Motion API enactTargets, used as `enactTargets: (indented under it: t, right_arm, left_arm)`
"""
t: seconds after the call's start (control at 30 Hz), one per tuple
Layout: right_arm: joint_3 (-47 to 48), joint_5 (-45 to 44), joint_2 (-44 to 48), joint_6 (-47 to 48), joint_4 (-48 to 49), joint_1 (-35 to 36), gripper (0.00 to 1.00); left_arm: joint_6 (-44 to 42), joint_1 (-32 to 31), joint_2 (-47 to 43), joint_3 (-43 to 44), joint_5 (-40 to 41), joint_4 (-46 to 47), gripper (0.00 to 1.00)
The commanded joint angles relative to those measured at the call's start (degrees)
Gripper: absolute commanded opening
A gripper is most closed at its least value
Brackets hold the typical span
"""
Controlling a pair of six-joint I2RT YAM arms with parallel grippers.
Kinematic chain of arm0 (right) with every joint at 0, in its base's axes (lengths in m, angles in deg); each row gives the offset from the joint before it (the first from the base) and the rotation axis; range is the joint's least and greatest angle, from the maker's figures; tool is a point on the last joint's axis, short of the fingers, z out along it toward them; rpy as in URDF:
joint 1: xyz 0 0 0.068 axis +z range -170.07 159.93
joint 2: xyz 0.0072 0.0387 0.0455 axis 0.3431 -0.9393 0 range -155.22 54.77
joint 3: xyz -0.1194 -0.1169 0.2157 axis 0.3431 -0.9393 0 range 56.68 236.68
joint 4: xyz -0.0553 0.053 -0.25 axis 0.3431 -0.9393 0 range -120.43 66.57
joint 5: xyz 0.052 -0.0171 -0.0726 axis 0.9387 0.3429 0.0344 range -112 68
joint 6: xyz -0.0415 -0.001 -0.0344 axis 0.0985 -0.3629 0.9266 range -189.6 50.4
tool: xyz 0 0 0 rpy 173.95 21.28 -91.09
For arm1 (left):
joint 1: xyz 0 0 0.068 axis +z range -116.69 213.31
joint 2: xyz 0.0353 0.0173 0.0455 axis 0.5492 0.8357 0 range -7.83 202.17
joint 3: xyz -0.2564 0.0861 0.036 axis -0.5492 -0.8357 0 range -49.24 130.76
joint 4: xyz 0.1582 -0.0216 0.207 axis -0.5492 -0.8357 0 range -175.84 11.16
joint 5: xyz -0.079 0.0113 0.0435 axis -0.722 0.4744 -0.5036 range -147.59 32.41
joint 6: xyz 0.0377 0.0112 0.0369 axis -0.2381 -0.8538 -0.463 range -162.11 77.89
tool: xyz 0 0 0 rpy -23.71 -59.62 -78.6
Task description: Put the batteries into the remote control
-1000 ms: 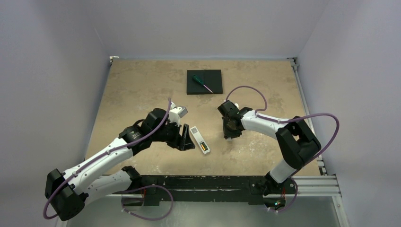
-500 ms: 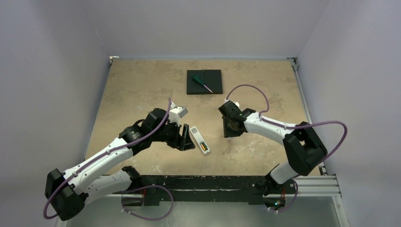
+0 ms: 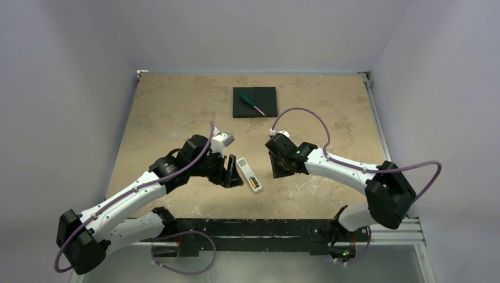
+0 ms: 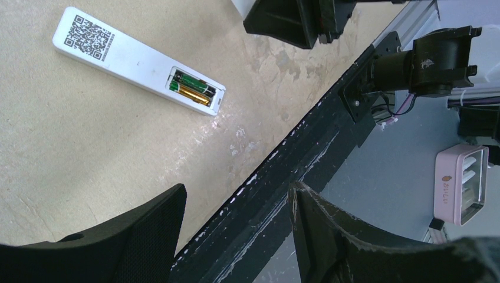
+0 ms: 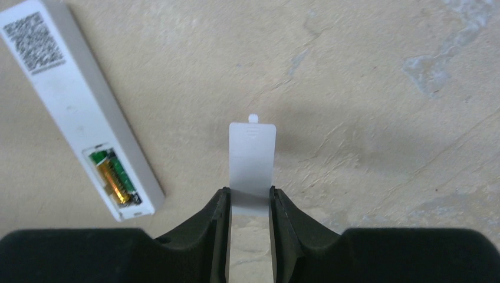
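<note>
Tools first: the right tool (image 5: pixel 249 197) is clenched on a small flat white plastic cover strip (image 5: pixel 252 158), pinching its near end so that the tabbed end sticks out ahead of the fingers. The left tool (image 4: pixel 236 194) is released, its jaws apart with nothing between them.

Under both lies the mottled beige worktop (image 3: pixel 177 106). Far ahead of the two tools sits a black square pad (image 3: pixel 265 106), and a green-handled screwdriver (image 3: pixel 250 102) lies on it, well apart from either tool.

Between the two tools lies the slim white rectangular remote control (image 3: pixel 246 171), back side up with its printed code square showing. It is ahead of the left tool's open jaws and not touched by them. From the right tool it lies off to the left, its open end nearest the left finger.

Smallest are the two slim batteries (image 4: pixel 191 91), one goldish and one green and dark. They are seated side by side in the uncovered compartment at that end.

Over the last second the right tool has lifted the strip a little, close by the remote, while the left tool has kept its place. Judging from that, the loading itself looks done. The step in hand is closing the compartment, which calls for lining up the strip's tab with the slot. The remote may slide under that push unless the left tool steadies it.
</note>
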Motion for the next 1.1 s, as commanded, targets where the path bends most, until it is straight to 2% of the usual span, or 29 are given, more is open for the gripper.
enactTargets:
  t: [0.0,0.23,0.53,1.07]
  right_arm:
    - [-0.4,0.6,1.3,-0.1,-0.2,3.3,0.27]
    - [-0.2,1.2,0.6,-0.9,1.7,9.0,0.29]
    - [1.9,1.3,-3.0,-1.7,3.8,12.9,0.28]
    - [6.6,1.3,-7.9,0.5,4.4,14.4,0.29]
  left_arm:
    - [-1.2,-0.3,0.4,-0.1,-0.1,1.6,0.64]
    - [-1.1,-0.4,0.5,0.0,0.9,1.4,0.64]
    - [-1.0,-0.3,0.3,0.0,1.1,1.4,0.64]
    - [-0.9,-0.4,-0.4,0.0,1.5,1.3,0.64]
